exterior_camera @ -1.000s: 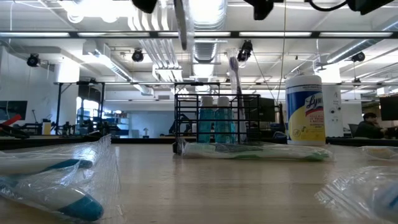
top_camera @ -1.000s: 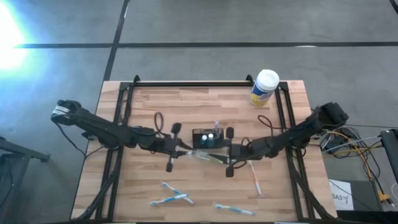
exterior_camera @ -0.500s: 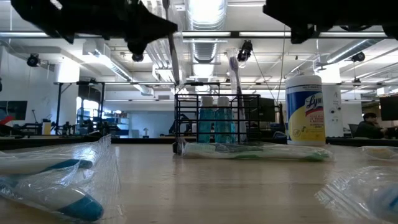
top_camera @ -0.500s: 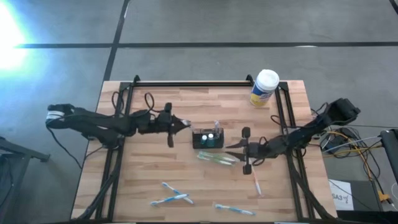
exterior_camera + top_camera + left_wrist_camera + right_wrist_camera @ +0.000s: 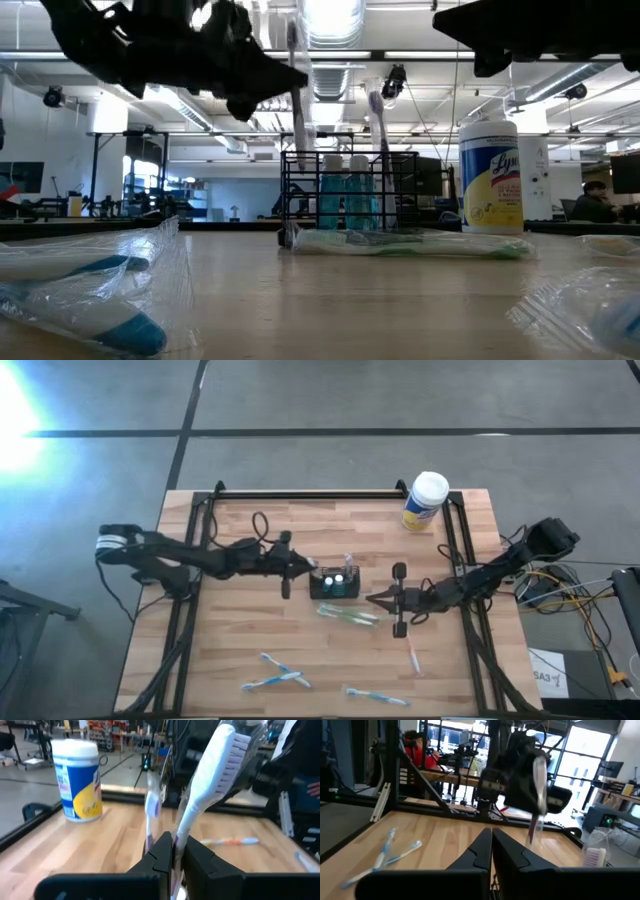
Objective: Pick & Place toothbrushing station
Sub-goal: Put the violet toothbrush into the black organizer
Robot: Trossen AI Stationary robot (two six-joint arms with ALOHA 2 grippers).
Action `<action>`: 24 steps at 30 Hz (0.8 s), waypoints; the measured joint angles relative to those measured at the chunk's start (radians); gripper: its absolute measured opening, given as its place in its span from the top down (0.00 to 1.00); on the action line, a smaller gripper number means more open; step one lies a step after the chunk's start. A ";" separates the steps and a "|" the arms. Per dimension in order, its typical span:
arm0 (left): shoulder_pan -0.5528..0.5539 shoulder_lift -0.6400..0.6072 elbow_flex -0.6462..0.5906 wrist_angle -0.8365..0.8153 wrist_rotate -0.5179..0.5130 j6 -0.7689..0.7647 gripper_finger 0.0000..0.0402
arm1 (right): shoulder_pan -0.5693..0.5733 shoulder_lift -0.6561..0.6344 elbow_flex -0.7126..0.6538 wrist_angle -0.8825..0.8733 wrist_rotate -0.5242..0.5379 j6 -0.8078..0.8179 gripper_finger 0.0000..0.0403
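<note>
My left pincer (image 5: 308,564) is clamped on a white toothbrush (image 5: 212,780), held upright just beside the toothbrushing station (image 5: 334,583), w/ the station mid-worktop (image 5: 240,645). My right pincer (image 5: 372,600) is closed w/ nothing in it, near the station's other side, above a bagged brush (image 5: 348,615).

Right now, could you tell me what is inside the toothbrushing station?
Two blue-green bottles and one upright toothbrush stand in the toothbrushing station. Its floor is only partly hidden by them.
</note>
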 joint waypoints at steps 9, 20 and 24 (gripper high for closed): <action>0.010 0.127 -0.023 0.089 -0.039 -0.004 0.93 | 0.000 0.000 0.006 -0.007 0.000 0.000 0.98; 0.015 0.254 -0.026 0.181 -0.051 -0.010 0.93 | 0.000 0.000 0.006 -0.008 0.000 0.000 0.98; 0.020 0.260 -0.025 0.187 -0.052 -0.065 0.92 | 0.000 0.000 0.006 -0.008 -0.001 0.000 0.98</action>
